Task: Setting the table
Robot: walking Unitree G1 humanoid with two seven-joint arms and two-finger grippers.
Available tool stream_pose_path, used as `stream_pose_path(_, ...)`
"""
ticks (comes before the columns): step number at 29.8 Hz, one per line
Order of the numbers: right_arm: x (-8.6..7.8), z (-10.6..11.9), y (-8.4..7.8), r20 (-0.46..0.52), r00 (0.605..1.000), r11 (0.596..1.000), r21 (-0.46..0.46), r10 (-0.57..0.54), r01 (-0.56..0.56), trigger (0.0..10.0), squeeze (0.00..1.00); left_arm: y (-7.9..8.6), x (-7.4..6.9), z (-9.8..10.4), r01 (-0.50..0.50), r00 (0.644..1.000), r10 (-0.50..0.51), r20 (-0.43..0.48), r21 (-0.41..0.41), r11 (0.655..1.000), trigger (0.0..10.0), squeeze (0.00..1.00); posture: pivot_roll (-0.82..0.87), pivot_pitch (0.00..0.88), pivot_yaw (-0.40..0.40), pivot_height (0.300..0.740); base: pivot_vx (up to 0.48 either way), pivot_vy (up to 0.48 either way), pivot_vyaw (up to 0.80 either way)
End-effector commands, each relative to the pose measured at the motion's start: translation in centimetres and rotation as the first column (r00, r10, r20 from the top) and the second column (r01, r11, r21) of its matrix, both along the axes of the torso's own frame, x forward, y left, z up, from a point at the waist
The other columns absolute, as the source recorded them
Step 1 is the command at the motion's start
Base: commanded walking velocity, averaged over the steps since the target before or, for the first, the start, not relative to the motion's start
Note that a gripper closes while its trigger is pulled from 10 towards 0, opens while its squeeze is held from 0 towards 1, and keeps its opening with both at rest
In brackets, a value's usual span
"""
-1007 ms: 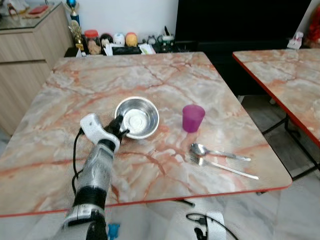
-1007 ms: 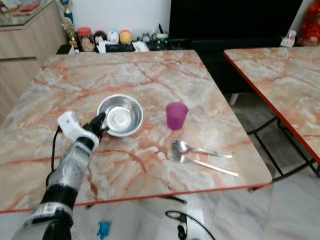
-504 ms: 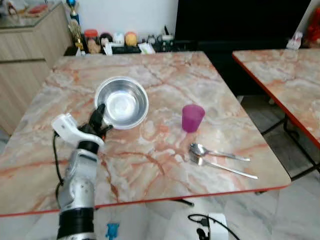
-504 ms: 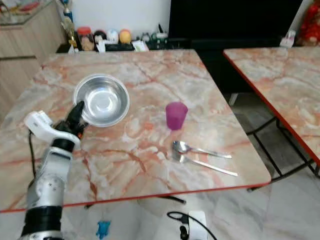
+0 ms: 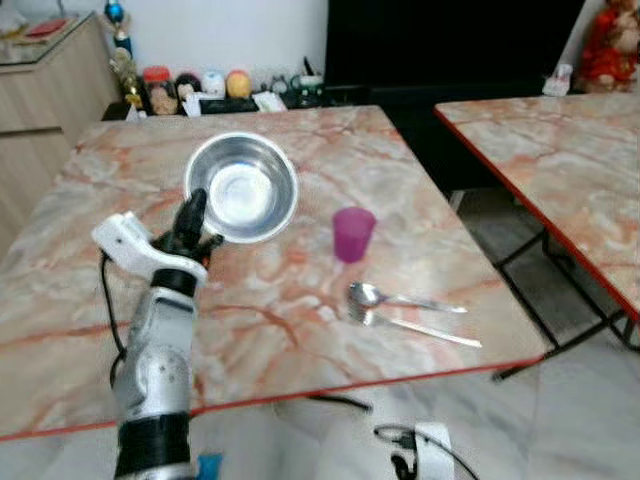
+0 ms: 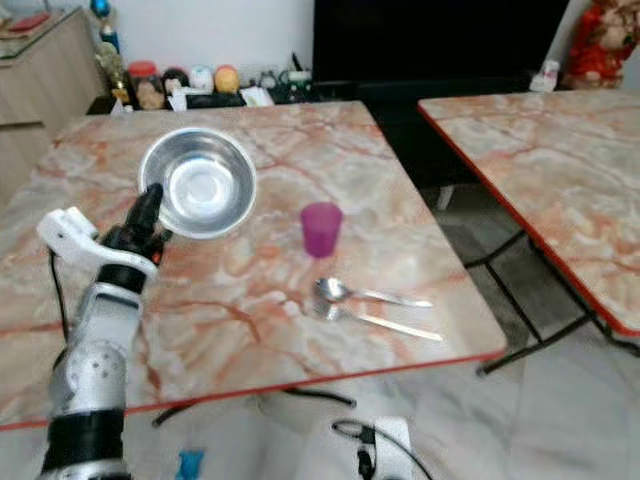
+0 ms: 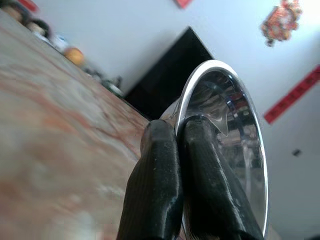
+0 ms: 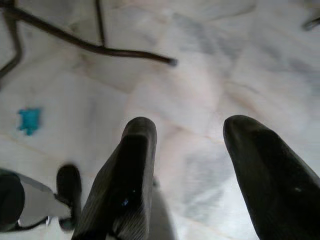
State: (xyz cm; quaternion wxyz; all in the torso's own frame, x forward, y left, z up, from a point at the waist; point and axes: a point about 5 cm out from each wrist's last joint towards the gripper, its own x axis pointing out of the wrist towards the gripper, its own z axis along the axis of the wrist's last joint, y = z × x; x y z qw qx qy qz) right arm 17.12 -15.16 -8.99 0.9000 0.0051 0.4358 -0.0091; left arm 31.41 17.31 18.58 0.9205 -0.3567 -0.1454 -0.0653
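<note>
My left gripper is shut on the near rim of a shiny steel bowl, which it holds tilted above the marble table. The left wrist view has both black fingers pinching the bowl's rim. A purple cup stands upright to the right of the bowl. A spoon and a fork lie side by side near the table's front right. My right gripper hangs open over the floor.
A second marble table stands to the right across a gap. Jars and small items line a low shelf behind the table, beside a wooden cabinet. A dark screen fills the back wall. A cable hangs from my right wrist's camera mount.
My left gripper lifted the bowl off the table and carried it left and away from me. The camera has since shifted, moving the whole scene leftward in view.
</note>
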Motion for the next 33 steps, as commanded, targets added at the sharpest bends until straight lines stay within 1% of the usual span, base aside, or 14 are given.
stream_pose_path(1, -0.03, -0.02, 0.05, -0.001, 1.0, 1.0, 0.004, -0.011, 0.011, 10.0, 0.0, 0.3, -0.15, 0.7, -0.008, 1.0, 0.007, 0.019, 0.013, 1.0, 10.0, 0.0, 0.14, 0.0, -0.065, 0.728, 0.0, -0.48, 0.0)
stream_pose_path(12, 0.09, 0.04, 0.14, 0.005, 1.0, 1.0, -0.008, 0.011, -0.011, 10.0, 0.0, 0.21, -0.11, 0.72, -0.007, 1.0, 0.007, 0.008, 0.02, 1.0, 10.0, 0.0, 0.14, 0.0, -0.061, 0.728, 0.0, -0.48, 0.0)
stream_pose_path(17, 0.13, 0.07, 0.14, 0.007, 1.0, 1.0, -0.01, 0.008, -0.008, 10.0, 0.0, 0.08, -0.09, 0.76, -0.006, 1.0, 0.006, 0.004, 0.019, 1.0, 10.0, 0.0, 0.14, 0.0, -0.06, 0.728, 0.0, -0.48, 0.76)
stream_pose_path(19, 0.06, 0.04, 0.11, 0.007, 1.0, 1.0, 0.004, -0.021, 0.021, 10.0, 0.0, -0.03, -0.09, 0.74, -0.004, 1.0, 0.004, 0.003, 0.021, 1.0, 10.0, 0.0, 0.14, 0.0, -0.06, 0.728, 0.0, -0.476, 0.0)
stream_pose_path(27, 0.05, 0.02, 0.1, 0.003, 1.0, 1.0, -0.004, -0.002, 0.002, 10.0, 0.0, -0.31, -0.08, 0.59, 0.007, 1.0, -0.007, -0.003, 0.021, 1.0, 10.0, 0.0, 0.14, 0.0, -0.062, 0.728, 0.0, -0.473, 0.0)
stream_pose_path(33, 0.02, 0.01, 0.13, 0.003, 1.0, 1.0, -0.001, -0.002, 0.002, 10.0, 0.0, -0.57, -0.17, 0.42, 0.023, 1.0, -0.023, -0.009, 0.038, 0.999, 10.0, 0.0, 0.13, 0.0, -0.058, 0.728, 0.0, -0.472, 0.0)
